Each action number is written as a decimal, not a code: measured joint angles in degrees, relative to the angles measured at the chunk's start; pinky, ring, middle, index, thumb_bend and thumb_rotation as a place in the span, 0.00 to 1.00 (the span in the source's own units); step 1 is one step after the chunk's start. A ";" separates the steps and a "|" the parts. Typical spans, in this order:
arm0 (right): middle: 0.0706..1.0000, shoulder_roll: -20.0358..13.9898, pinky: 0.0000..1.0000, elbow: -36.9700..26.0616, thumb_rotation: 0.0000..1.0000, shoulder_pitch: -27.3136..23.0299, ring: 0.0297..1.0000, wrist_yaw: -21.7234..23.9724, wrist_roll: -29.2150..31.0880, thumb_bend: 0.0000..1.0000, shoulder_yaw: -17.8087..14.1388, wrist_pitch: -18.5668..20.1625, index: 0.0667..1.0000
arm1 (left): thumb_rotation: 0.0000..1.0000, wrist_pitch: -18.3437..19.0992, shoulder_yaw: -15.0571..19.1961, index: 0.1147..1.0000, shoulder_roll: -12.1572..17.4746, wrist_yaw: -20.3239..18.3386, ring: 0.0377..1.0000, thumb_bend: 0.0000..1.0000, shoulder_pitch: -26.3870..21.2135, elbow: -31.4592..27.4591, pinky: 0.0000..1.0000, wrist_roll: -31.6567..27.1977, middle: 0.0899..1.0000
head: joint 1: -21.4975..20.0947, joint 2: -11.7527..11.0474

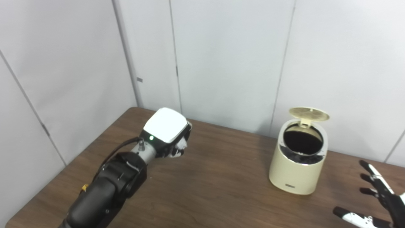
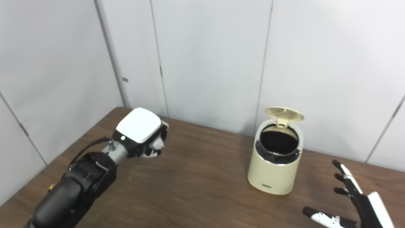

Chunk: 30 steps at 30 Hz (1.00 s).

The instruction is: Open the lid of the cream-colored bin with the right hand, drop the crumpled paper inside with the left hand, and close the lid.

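Left eye view: a cream-colored bin (image 1: 296, 171) stands on the brown worktop (image 1: 215, 190), its lid (image 1: 309, 114) raised upright behind a dark opening. Well to its left, the left hand (image 1: 167, 133) hovers with fingers curled around crumpled paper (image 1: 182, 145).

Right eye view: the right hand (image 2: 354, 202), near the bin, spreads empty fingers (image 2: 343, 169) wide.
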 measured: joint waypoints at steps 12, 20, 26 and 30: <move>0.92 2.37 0.76 -0.34 0.26 -0.41 0.85 -0.10 0.76 0.78 0.18 0.34 0.89 | 0.00 -5.22 -2.64 0.41 -4.11 -1.77 0.31 0.53 -11.15 1.97 0.32 -2.72 0.42 | -7.73 -0.97; 0.91 2.82 0.72 -0.34 0.25 -0.42 0.84 -0.52 -0.51 0.79 1.27 0.22 0.89 | 0.00 -8.54 -5.43 0.41 -7.13 -0.31 0.29 0.53 -16.86 6.26 0.31 -4.10 0.42 | -11.95 -1.84; 0.92 3.73 0.71 -0.32 0.27 -0.43 0.85 -1.33 -1.43 0.79 1.65 0.23 0.89 | 0.00 -10.45 -7.52 0.41 -9.93 1.48 0.31 0.53 -20.04 9.20 0.29 -4.29 0.42 | -13.88 -2.37; 0.92 4.30 0.70 -0.32 0.30 -0.40 0.84 -1.48 -2.61 0.79 2.15 0.28 0.89 | 0.00 -11.47 -9.61 0.41 -11.71 2.17 0.30 0.53 -21.80 11.52 0.28 -3.75 0.42 | -15.46 -2.81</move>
